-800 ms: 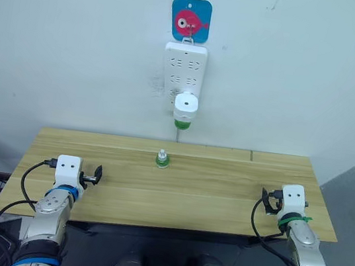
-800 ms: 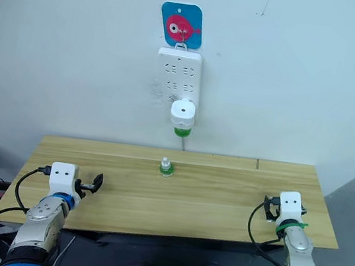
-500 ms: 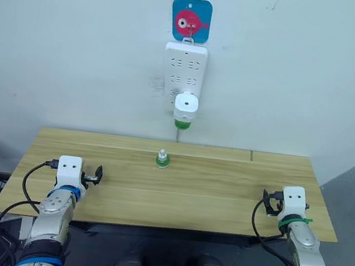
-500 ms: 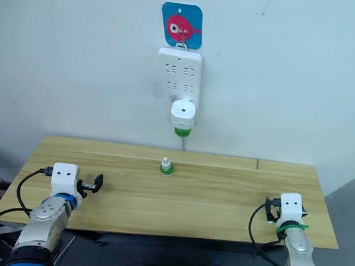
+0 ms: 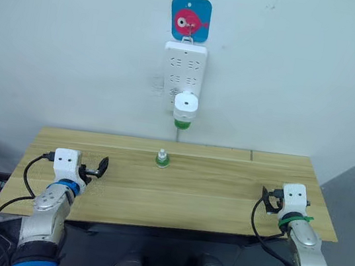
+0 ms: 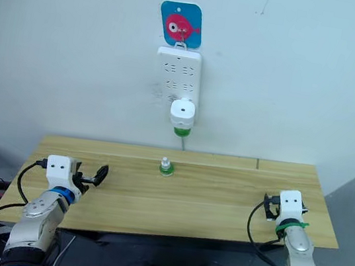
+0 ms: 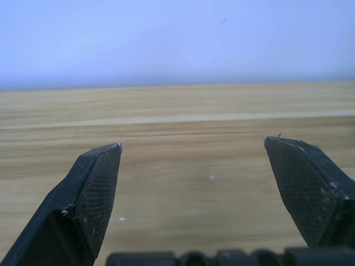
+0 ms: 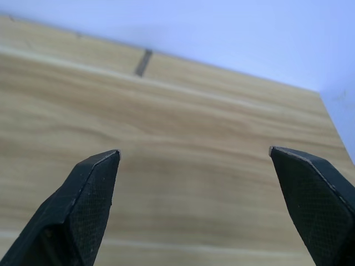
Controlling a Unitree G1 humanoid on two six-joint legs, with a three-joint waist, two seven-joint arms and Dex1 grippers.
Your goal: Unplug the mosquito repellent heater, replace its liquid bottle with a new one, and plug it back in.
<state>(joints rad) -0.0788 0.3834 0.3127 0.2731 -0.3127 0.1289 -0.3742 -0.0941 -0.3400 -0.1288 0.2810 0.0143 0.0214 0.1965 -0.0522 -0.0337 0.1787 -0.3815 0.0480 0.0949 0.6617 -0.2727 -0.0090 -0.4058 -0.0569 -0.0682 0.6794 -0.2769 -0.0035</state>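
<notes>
The white mosquito repellent heater [image 5: 185, 105] is plugged into the lower part of a white power strip [image 5: 183, 67] on the wall, with a green liquid bottle [image 5: 181, 124] screwed in under it. A second small green-based bottle [image 5: 161, 159] stands upright on the wooden table [image 5: 209, 191], near its back edge at the middle. My left gripper [image 5: 97, 168] hovers open over the table's left front part, nothing between its fingers [image 7: 91, 188]. My right gripper [image 5: 266, 200] is open over the right front part, also empty, fingers [image 8: 89, 194] wide apart.
A blue card with a red fish [image 5: 190, 20] hangs above the power strip. A cable [image 6: 182, 142] drops from the strip behind the table. The table's front edge runs just below both grippers; bare wood lies between them.
My left gripper has shifted a little forward and up over the table. The right gripper has barely moved. The heater and both bottles are where they were.
</notes>
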